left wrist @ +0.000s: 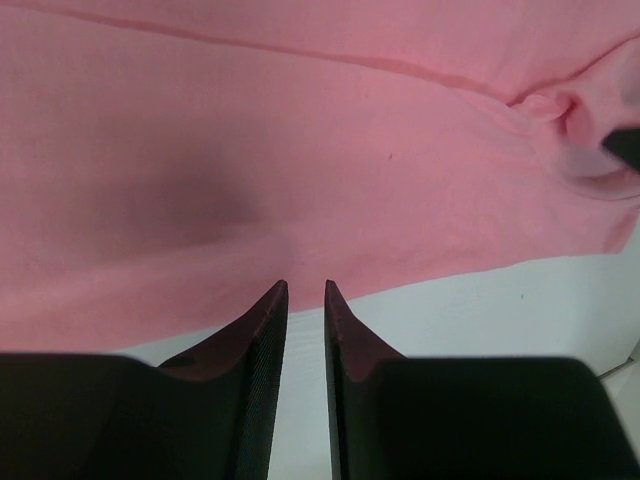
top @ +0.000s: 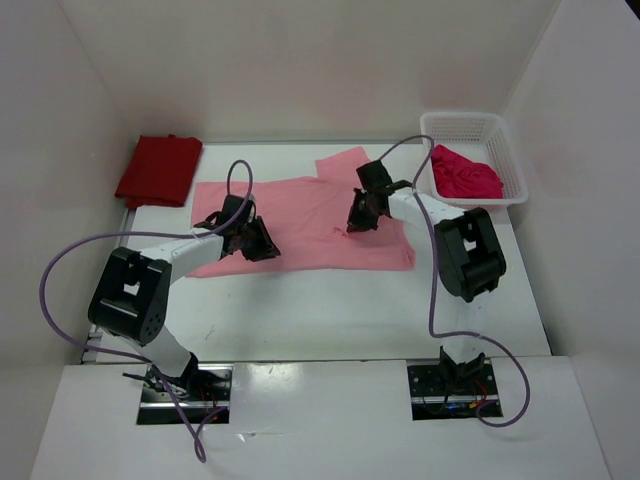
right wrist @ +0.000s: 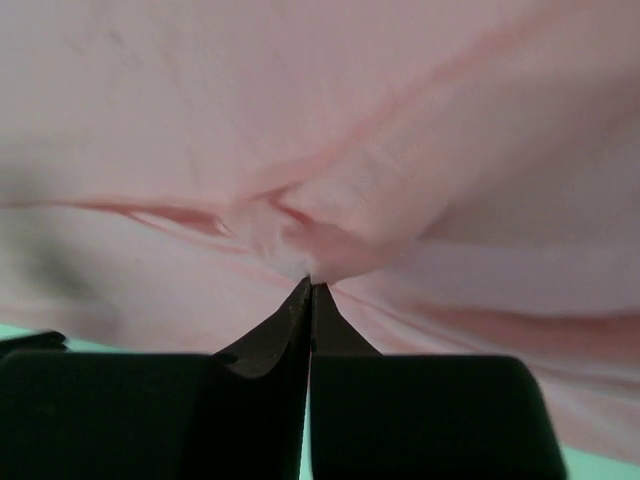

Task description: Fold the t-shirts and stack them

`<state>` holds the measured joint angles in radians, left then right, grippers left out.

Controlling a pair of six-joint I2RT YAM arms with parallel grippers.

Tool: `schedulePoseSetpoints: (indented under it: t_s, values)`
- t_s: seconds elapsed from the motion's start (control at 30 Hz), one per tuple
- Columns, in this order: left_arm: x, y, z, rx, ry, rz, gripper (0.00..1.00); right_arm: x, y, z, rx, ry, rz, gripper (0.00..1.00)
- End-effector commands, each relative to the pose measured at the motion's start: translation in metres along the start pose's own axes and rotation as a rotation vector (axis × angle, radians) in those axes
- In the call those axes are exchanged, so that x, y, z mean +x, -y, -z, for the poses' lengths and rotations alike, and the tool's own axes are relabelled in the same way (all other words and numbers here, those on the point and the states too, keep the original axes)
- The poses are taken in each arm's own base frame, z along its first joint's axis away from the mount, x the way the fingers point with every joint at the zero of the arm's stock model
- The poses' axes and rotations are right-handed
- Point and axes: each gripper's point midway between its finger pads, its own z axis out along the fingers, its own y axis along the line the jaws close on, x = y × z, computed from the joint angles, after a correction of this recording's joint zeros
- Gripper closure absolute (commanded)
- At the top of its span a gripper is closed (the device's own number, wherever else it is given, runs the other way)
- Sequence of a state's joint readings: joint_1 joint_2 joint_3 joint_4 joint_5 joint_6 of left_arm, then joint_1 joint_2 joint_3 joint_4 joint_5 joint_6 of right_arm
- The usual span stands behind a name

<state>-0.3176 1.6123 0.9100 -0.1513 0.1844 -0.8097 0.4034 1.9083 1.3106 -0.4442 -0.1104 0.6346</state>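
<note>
While flat on the white-walled table [top: 330, 310], pink t-shirt [top: 300, 215] in closed right fingers [right wrist: 285, 330], left fingers [left wrist: 262, 330] slightly apart.

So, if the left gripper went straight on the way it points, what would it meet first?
The light pink t-shirt: the left gripper points at its near edge, tips almost on the hem. Height above the cloth is unclear.

light pink shirt [top: 300, 215]: spread flat mid-table | dark red shirt [top: 158, 170]: folded, far-left corner | crimson shirt [top: 465, 175]: crumpled in white basket [top: 475, 130]
</note>
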Motion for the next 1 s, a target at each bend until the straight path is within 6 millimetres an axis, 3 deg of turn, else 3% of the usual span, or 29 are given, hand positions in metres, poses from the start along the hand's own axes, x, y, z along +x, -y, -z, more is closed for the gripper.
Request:
schedulePoseSetpoints:
  t_s: [0.0, 0.03, 0.1, 0.13, 0.2, 0.23, 0.27, 0.37, 0.43, 0.47, 0.57, 0.6, 0.67, 0.7, 0.83, 0.97]
  values:
    - [-0.012, 0.012, 0.001, 0.036, 0.027, -0.037, 0.72, -0.057, -0.036, -0.005, -0.050, 0.136, 0.043, 1.00]
    - [-0.012, 0.012, 0.001, 0.036, 0.027, -0.037, 0.72, -0.077, -0.052, -0.001, -0.076, 0.171, 0.057, 1.00]
    - [-0.012, 0.012, 0.001, 0.036, 0.027, -0.037, 0.72, -0.078, -0.052, -0.022, -0.058, 0.133, 0.055, 1.00]
    - [-0.014, 0.014, 0.003, 0.042, 0.034, -0.039, 0.72, -0.092, -0.066, -0.018, -0.087, 0.155, 0.059, 1.00]
    - [-0.011, 0.012, 0.006, 0.038, 0.030, -0.038, 0.72, -0.091, -0.070, -0.028, -0.078, 0.136, 0.073, 0.87]
    - [-0.007, 0.009, 0.005, 0.031, 0.022, -0.035, 0.72, -0.097, -0.076, -0.021, -0.084, 0.144, 0.074, 0.78]
    - [-0.010, 0.010, 0.007, 0.030, 0.034, -0.037, 0.72, -0.098, -0.076, -0.021, -0.084, 0.144, 0.074, 0.59]
    - [-0.014, 0.012, 0.012, 0.036, 0.055, -0.050, 0.72, -0.094, -0.069, -0.002, -0.064, 0.166, 0.081, 0.43]
    - [-0.014, 0.012, 0.012, 0.035, 0.056, -0.059, 0.72, -0.084, -0.060, 0.011, -0.057, 0.173, 0.081, 0.40]
    - [-0.014, 0.012, 0.012, 0.035, 0.056, -0.060, 0.72, -0.076, -0.055, 0.014, -0.049, 0.162, 0.080, 0.41]
    - [-0.015, 0.013, 0.013, 0.035, 0.056, -0.070, 0.72, -0.047, -0.036, 0.024, -0.045, 0.130, 0.079, 0.66]
    - [-0.016, 0.012, 0.013, 0.028, 0.062, -0.070, 0.72, -0.023, -0.016, 0.017, -0.007, 0.079, 0.065, 0.84]
    - [-0.016, 0.009, 0.013, 0.015, 0.061, -0.079, 0.72, -0.015, -0.006, 0.027, 0.006, 0.100, 0.064, 0.94]
    - [-0.016, 0.006, 0.010, 0.002, 0.060, -0.077, 0.72, 0.005, 0.013, 0.022, 0.047, 0.061, 0.050, 0.97]
    - [-0.005, -0.009, 0.003, -0.041, 0.023, -0.086, 0.72, 0.026, 0.036, 0.014, 0.103, 0.029, 0.026, 0.98]
    - [0.015, -0.059, -0.004, -0.088, -0.099, 0.041, 0.72, 0.049, 0.063, 0.010, 0.193, -0.029, 0.012, 1.00]
